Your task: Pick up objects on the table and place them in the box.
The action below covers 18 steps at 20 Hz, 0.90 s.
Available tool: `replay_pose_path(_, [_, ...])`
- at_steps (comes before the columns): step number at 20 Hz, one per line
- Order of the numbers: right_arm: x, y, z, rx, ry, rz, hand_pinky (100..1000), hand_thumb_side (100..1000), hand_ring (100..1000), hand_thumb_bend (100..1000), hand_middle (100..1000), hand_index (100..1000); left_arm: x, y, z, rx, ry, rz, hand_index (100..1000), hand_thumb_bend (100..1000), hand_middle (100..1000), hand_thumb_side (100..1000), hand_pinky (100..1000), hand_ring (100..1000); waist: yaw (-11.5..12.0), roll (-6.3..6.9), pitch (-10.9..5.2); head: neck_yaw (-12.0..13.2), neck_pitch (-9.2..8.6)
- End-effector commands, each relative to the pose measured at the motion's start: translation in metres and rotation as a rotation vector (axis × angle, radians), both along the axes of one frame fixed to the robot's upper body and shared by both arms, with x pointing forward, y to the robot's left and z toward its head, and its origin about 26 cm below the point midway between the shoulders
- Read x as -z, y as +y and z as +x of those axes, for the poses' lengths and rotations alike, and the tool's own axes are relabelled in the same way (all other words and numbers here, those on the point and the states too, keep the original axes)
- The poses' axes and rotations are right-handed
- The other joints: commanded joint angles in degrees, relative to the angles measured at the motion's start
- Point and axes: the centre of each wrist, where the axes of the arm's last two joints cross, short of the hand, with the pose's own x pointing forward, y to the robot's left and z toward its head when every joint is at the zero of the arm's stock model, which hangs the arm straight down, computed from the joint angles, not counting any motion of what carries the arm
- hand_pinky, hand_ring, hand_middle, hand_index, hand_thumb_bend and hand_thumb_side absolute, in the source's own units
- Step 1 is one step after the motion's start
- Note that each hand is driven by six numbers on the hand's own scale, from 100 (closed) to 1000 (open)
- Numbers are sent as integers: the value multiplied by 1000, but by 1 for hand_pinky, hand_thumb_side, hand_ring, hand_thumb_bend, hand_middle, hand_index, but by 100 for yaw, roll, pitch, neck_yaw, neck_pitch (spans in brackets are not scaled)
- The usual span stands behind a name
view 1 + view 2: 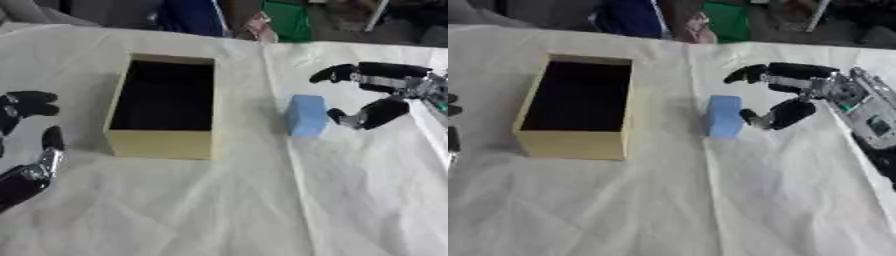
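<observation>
Looking at my right robot hand (798, 95), it sits spread wide, fingers reaching over the top and thumb low, grasping nothing. Just to its left stands the blue block (724, 116), roughly cube-shaped and sitting flat; the thumb tip is right beside the block's right face, and I can't tell if it touches. Further left is the box (162, 142), open-topped, dark and apparently vacant inside, so the block must travel leftward. My left robot hand (31, 107) rests idle at the left edge, fingers relaxed, well apart from the block, so the right is nearer. White-draped bench (262, 210) under everything. Right eye view shows more forearm; left eye view shows more of the idle hand.
</observation>
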Motion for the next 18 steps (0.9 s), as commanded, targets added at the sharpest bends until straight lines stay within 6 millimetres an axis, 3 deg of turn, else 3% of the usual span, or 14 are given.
replay_pose_path(1, [-8, -7, 2, 33, -42, -47, 935, 328, 1000, 100, 983, 1000, -6, 2, -1, 3, -15, 18, 708, 100, 739, 266, 843, 740, -2, 19, -129, -20, -75])
replay_pose_path(18, [6, -17, 21, 124, -103, -100, 932, 311, 1000, 100, 986, 1000, -4, 1, -1, 6, -11, 19, 714, 100, 741, 265, 843, 742, -13, 41, -130, -49, -83])
